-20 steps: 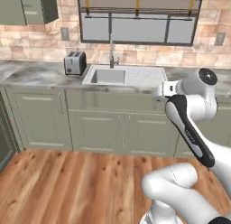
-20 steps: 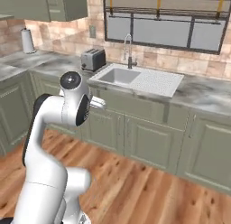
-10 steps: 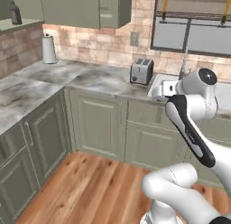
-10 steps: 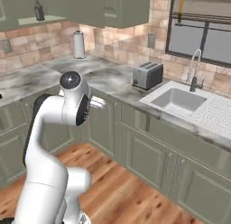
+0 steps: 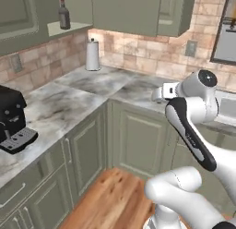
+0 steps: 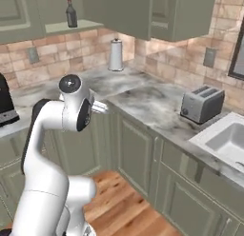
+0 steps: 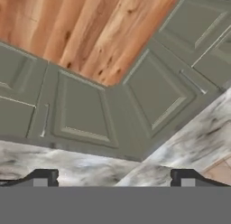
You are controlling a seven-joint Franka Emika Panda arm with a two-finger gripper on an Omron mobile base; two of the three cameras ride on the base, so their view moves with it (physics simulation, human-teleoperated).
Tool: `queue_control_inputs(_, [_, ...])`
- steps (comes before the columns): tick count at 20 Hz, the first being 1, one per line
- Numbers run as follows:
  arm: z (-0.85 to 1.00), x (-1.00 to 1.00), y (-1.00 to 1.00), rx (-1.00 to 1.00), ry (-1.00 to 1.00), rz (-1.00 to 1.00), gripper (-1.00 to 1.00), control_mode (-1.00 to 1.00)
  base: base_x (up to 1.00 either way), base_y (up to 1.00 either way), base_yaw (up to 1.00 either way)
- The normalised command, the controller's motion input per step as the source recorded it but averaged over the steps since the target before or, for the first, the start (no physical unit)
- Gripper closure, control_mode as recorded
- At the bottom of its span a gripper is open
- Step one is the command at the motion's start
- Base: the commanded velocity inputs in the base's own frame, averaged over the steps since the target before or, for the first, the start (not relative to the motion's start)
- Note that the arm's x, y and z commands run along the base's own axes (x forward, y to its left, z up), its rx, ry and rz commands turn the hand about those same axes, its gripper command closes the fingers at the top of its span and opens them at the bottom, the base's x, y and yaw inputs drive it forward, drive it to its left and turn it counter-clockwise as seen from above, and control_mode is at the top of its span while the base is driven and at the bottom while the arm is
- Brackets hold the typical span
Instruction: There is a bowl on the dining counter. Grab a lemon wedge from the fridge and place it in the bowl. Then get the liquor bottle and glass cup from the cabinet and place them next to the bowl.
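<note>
From the left base view, a dark bottle [image 5: 64, 14] stands upright on an open shelf [image 5: 69, 27] high on the wall, above a marble tabletop [image 5: 78, 94] that turns a corner. A roll of paper towels [image 5: 92, 56] stands on the tabletop below the shelf, and a black coffee machine [image 5: 14, 118] sits at the left edge. The white arm [image 5: 191, 126] rises at the right, in front of the cabinet doors.

From the right base view, the same bottle [image 6: 71, 14] stands on the shelf, with the paper towels [image 6: 115, 55] beneath it. A grey toaster [image 6: 202, 104] sits on the tabletop near a sink [image 6: 228, 140] at the right edge.

In the hand view, the two finger tips [image 7: 43, 177] stand far apart with nothing between them, so the jaws [image 7: 113, 178] are wide open and empty. They look down at the corner of the tabletop, green cabinet doors [image 7: 153, 92] and a wooden floor [image 7: 85, 29].
</note>
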Motion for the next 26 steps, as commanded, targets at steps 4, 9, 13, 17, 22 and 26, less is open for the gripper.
queue_control_inputs(4, [0.0, 0.0, 0.0, 0.0, 0.0, 0.0, -1.0, 1.0, 1.0, -0.05, 0.45])
queue_control_inputs(9, [0.0, 0.0, 0.0, 0.0, 0.0, 0.0, -1.0, 1.0, 0.88, -0.36, 0.61])
queue_control_inputs(13, [0.0, 0.0, 0.0, 0.0, 0.0, 0.0, -1.0, 1.0, 0.78, -0.49, 0.61])
queue_control_inputs(17, [0.0, 0.0, 0.0, 0.0, 0.0, 0.0, -1.0, 1.0, 0.64, -0.39, 0.55])
queue_control_inputs(22, [0.0, 0.0, 0.0, 0.0, 0.0, 0.0, -1.0, 1.0, 0.71, -0.07, 0.29])
queue_control_inputs(26, [0.0, 0.0, 0.0, 0.0, 0.0, 0.0, -1.0, 1.0, 0.77, -0.02, 0.05])
